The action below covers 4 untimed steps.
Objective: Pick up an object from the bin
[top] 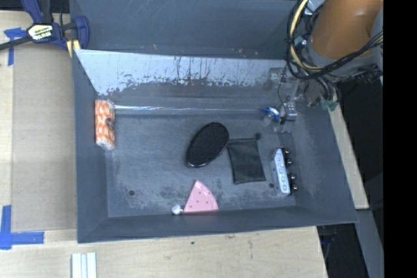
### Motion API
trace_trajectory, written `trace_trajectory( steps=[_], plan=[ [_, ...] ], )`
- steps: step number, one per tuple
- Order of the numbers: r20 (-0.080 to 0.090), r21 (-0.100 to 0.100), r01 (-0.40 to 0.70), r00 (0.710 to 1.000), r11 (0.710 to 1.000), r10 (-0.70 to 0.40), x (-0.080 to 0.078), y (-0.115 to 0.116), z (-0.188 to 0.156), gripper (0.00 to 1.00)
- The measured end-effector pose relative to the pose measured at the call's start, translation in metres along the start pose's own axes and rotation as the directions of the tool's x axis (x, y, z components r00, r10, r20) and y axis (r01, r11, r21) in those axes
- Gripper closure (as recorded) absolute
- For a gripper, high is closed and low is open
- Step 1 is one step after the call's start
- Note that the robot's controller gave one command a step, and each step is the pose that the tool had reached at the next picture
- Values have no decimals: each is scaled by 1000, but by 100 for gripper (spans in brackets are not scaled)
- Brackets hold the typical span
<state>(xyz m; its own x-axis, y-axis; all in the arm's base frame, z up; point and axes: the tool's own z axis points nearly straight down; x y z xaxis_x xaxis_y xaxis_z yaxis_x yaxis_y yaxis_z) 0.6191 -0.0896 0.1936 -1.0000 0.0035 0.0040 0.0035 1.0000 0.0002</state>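
Note bin point(91, 159) with sloped walls; gripper point(285, 112) low at right rear corner, grip state impossible to tell, nothing seen held; no pick made yet. Expect wall contact on descent here, caused by the slope close by. Locate black oval point(207, 144) mid-floor, just beside black square point(246, 161), contact uncertain; risk of dragging both. Find white bar point(281, 171) along right wall, nearest the gripper; risk of jamming against that wall. Treat orange packet point(104, 122) at left wall and pink wedge point(201, 198) at front edge as probable slips, being low-lying.
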Motion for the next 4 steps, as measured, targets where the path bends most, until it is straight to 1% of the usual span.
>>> trace_trajectory(
  steps=[1,2,3,4],
  plan=[
    [8,1,2,1000,1000,-2,-1,0,-5,0],
    [8,0,4,1000,1000,-4,-1,57,91,0],
    [11,4,296,955,955,-296,-2,56,113,0],
    [10,1,107,994,994,-107,1,133,122,0]
  ],
)
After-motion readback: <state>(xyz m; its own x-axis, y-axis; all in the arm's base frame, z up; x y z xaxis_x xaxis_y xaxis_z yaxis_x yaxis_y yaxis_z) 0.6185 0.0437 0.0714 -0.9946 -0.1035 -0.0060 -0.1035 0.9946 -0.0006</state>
